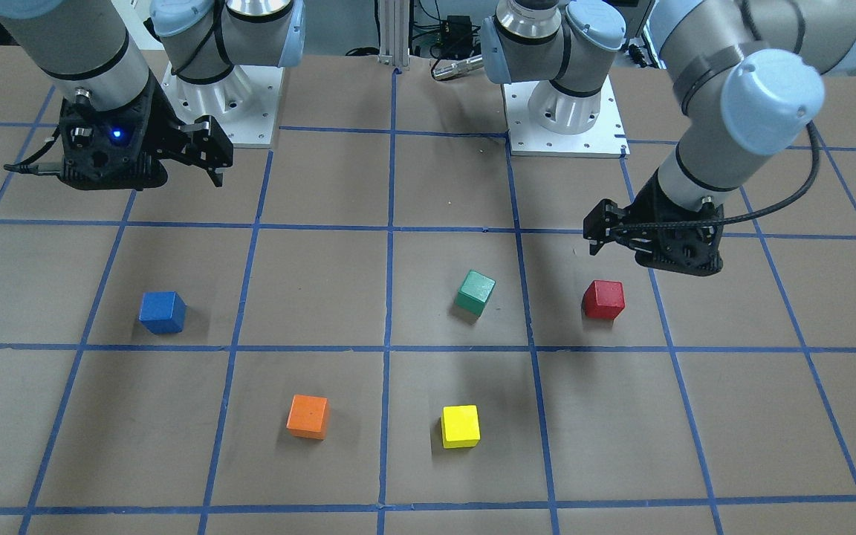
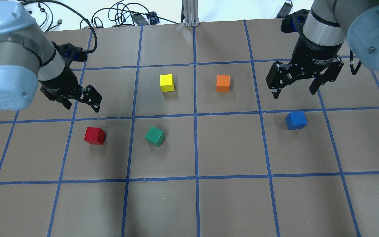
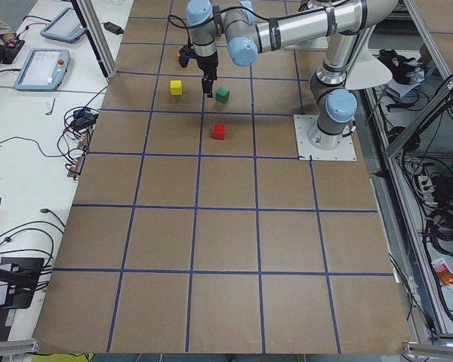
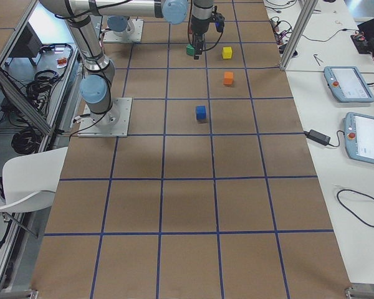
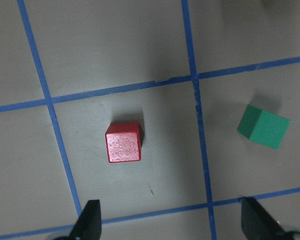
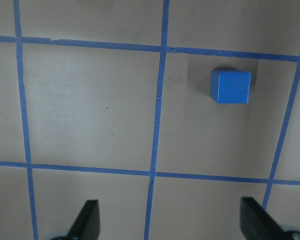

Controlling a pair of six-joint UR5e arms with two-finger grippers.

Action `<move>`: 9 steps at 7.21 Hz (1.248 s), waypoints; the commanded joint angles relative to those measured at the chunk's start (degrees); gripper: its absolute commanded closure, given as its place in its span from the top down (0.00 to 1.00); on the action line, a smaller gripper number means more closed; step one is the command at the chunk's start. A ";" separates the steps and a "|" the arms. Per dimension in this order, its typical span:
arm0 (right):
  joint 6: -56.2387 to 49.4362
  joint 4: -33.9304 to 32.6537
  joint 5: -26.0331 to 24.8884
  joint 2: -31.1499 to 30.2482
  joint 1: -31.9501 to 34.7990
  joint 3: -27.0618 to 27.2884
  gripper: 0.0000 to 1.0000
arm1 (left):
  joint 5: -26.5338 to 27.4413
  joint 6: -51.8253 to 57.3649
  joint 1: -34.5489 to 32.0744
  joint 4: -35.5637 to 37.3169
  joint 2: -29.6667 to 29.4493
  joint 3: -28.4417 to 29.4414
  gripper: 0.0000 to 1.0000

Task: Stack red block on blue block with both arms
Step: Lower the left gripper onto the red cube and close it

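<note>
The left gripper (image 2: 82,102) hung with its fingers (image 5: 90,220) spread wide and empty. The red block (image 5: 123,142) sat on the table (image 2: 229,204) below, off their midline toward one finger. The right gripper (image 2: 293,92), equally wide and empty, hovered over the blue block (image 2: 295,120), well apart to the right. The left arm was nearer the red.

Matt brown paper covers the worktop (image 2: 229,204), ruled with smooth blue tape (image 2: 196,148). The red block (image 5: 123,142) and blue block (image 6: 231,86) look like matt painted wood. The left arm (image 2: 15,52) and right arm (image 2: 324,29) are smooth silver-grey metal, capped in pale-blue plastic.
</note>
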 commanded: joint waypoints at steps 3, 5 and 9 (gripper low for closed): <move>-0.03 0.54 -0.13 -0.58 0.00 -1.55 1.00 | 0.09 2.65 3.43 10.43 -1.82 -8.53 1.00; -0.03 0.45 0.04 -0.93 0.00 -2.53 1.00 | 0.09 5.48 3.52 14.11 -5.06 -9.86 1.00; -0.03 -0.16 0.14 -1.46 0.00 -3.32 1.00 | 0.27 6.72 3.52 18.35 -10.35 -10.91 1.00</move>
